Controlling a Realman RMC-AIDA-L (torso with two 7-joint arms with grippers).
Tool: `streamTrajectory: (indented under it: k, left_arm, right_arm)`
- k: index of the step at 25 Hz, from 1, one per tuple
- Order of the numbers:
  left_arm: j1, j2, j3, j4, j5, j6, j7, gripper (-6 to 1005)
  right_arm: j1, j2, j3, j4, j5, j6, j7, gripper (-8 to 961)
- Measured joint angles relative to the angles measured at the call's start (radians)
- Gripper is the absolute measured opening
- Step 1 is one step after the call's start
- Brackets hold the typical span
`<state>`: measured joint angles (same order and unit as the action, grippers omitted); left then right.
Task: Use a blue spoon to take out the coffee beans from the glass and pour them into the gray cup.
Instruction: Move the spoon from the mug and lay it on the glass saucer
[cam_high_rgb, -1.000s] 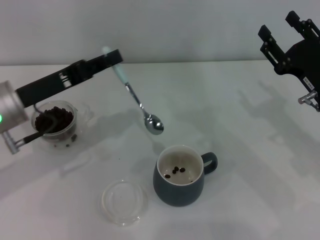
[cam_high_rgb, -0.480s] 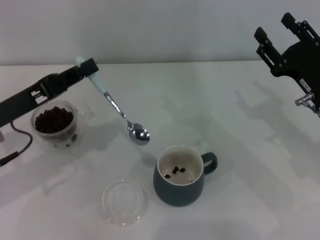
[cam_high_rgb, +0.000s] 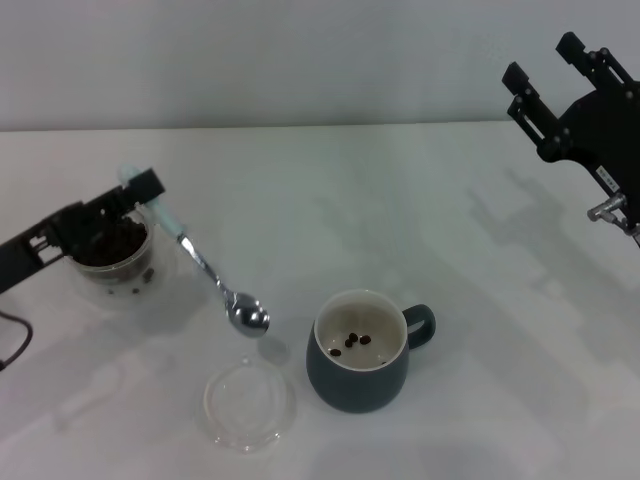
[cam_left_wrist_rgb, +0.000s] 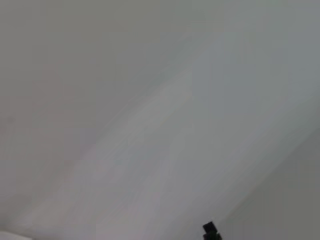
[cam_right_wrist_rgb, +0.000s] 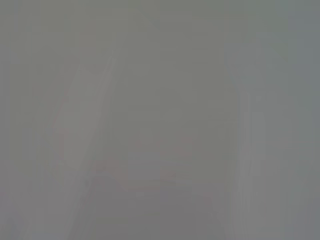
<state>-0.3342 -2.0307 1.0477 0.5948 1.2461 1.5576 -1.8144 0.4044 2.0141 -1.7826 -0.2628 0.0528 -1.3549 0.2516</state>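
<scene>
Left gripper: clamped on the top end of the small teaspoon with a shiny metal bowl and pale blue handle. It sits at about 10 o'clock of the head view, directly over the small clear double-walled glass, whose load of dark roasted coffee beans is partly hidden behind the fingers.

Right gripper: raised at about 2 o'clock, well clear of the table, its two fingers standing apart and holding nothing. Neither wrist view shows anything usable.

Spoon orientation: long axis runs diagonally, handle end up toward 10 o'clock, bowl down toward 4 o'clock. The bowl hangs between the glass and the rounded dark blue-gray ceramic mug with cream inside, just above the shallow clear round dish. The bowl looks empty. A few beans lie on the mug's floor.

Handling assessment: the spoon is judged light, rigid and smooth. Held only at the handle tip, it could pivot in the grip, so a firm hold there is needed. The beans are loose and will roll off a tilted bowl. The glass is light and could shift if the spoon pushes its wall.
</scene>
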Motion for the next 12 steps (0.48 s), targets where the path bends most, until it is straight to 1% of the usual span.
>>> streamTrajectory:
  k: [6, 10, 12]
  left_arm:
    - [0.029, 0.008, 0.0, -0.061, 0.005, -0.005, 0.084, 150]
    - [0.029, 0.026, 0.0, -0.128, 0.011, -0.016, 0.118, 153]
    - [0.027, 0.031, 0.0, -0.146, 0.02, -0.036, 0.128, 155]
  right_arm:
    - [0.0, -0.001, -0.003, 0.002, -0.001, 0.01, -0.001, 681]
    - [0.001, -0.002, -0.003, 0.002, -0.001, 0.013, 0.0, 681]
    - [0.0, -0.002, -0.003, 0.002, 0.0, 0.019, 0.0, 681]
